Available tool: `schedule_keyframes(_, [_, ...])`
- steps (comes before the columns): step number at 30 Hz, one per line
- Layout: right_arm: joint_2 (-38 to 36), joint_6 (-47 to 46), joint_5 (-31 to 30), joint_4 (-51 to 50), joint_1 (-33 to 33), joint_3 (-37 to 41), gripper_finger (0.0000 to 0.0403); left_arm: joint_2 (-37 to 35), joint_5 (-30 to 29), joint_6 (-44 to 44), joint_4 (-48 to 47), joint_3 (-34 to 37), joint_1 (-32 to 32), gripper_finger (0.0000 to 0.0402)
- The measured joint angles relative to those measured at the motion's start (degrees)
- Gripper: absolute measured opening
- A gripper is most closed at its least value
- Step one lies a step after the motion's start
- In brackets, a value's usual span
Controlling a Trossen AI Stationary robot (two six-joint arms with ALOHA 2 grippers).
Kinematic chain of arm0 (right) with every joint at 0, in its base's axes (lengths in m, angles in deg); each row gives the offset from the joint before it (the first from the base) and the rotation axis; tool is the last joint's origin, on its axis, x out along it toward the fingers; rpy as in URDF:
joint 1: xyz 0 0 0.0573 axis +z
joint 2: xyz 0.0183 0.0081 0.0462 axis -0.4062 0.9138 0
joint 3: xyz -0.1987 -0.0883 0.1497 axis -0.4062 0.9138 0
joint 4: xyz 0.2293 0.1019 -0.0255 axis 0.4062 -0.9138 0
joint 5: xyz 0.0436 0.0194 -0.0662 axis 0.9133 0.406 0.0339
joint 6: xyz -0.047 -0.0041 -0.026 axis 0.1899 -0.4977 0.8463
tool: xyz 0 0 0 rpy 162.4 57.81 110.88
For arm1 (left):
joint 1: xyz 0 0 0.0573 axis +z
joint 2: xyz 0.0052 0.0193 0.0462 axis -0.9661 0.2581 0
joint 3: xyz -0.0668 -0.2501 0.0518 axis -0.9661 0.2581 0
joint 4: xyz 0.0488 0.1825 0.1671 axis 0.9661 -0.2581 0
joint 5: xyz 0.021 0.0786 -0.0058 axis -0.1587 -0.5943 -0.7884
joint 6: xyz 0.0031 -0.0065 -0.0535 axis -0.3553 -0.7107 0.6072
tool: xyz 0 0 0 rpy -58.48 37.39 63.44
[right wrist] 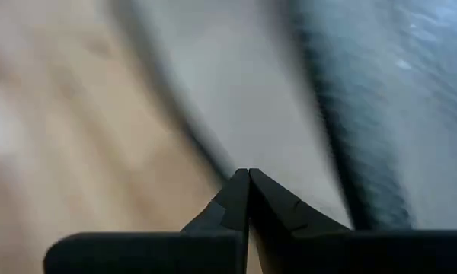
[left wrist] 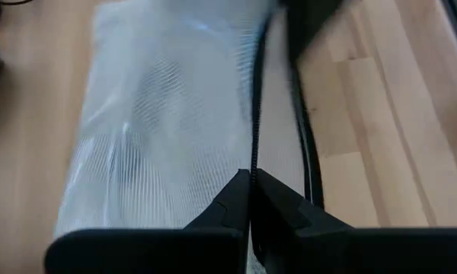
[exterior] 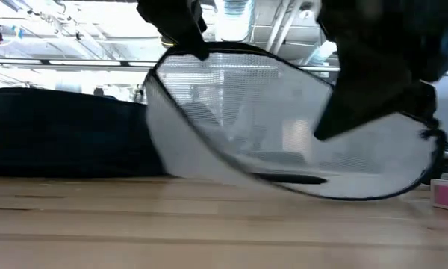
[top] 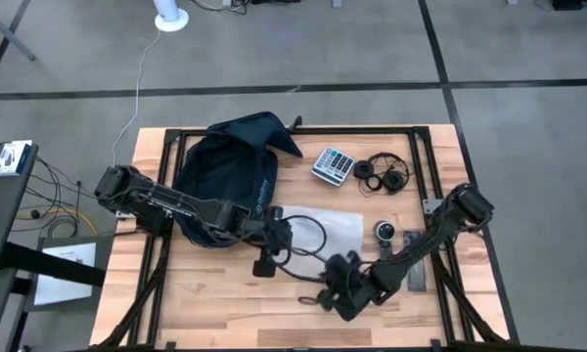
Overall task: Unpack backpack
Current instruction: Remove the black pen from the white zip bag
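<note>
The dark navy backpack [top: 225, 168] lies flat on the table's far left part and shows as a dark mass in the low view [exterior: 60, 134]. A clear mesh-lined plastic pouch [top: 333, 227] with black trim sits mid-table between both grippers; it stands raised and tilted in the low view [exterior: 284, 112], with a dark pen-like thing [exterior: 291, 178] inside. My left gripper [top: 277, 235] is shut at the pouch's left side. My right gripper [top: 335, 284] is shut at its near side. My left gripper [left wrist: 250, 179] pinches the pouch's black trimmed edge [left wrist: 254, 144] between its two fingers, lying along the trim. The pouch [left wrist: 160, 114] stretches away ahead of the fingers, this side raised off the table. My right gripper [right wrist: 248, 175] pinches the pouch's dark edge [right wrist: 213, 156] between its shut fingers. The view is blurred, so one layer or several cannot be told. In the low view that side is lifted and the pouch's lower rim [exterior: 336, 196] hangs close to the tabletop.
A calculator [top: 333, 164] and black headphones [top: 383, 174] lie at the far right. A small round object [top: 383, 231] and a dark flat piece [top: 414, 274] sit right of the pouch. Bare wood lies along the near edge [top: 225, 313].
</note>
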Motion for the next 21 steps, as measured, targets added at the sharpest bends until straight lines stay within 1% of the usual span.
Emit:
schedule_keyframes(3, [-0.31, -5.08, -0.25, -8.51, -1.48, -0.02, 0.0, 0.0, 0.12, -0.17, 0.08, 0.0, -1.56, 0.0])
schedule_keyframes(6, [-0.36, -6.34, -0.41, -8.99, -2.5, -0.04, 0.0, 0.0, 0.24, -0.6, 0.31, 0.0, -2.52, 0.0])
schedule_keyframes(9, [-0.37, -4.67, -0.27, -3.89, -2.47, -0.66, 0.0, 0.0, 0.28, -0.49, 1.18, 0.0, -2.62, 0.0])
schedule_keyframes(13, [-0.29, -3.32, -2.17, 8.19, -2.21, -1.07, 0.0, 0.0, 0.24, -0.13, 1.72, 0.0, -2.31, 0.0])
schedule_keyframes(15, [0.2, -4.82, -3.34, 13.51, -2.66, -1.11, 0.0, 0.0, 0.23, 0.33, 2.01, 0.0, -2.0, 0.0])
schedule_keyframes(17, [1.08, -6.97, -3.94, 16.51, -3.46, -0.9, 0.0, 0.0, 0.23, 0.86, 2.01, 0.0, -1.81, 0.0])
schedule_keyframes(21, [3.91, -13.59, -5.33, 17.33, -4.93, -0.79, 0.0, 0.0, -0.76, 1.15, 2.43, 0.0, -1.65, 0.0])
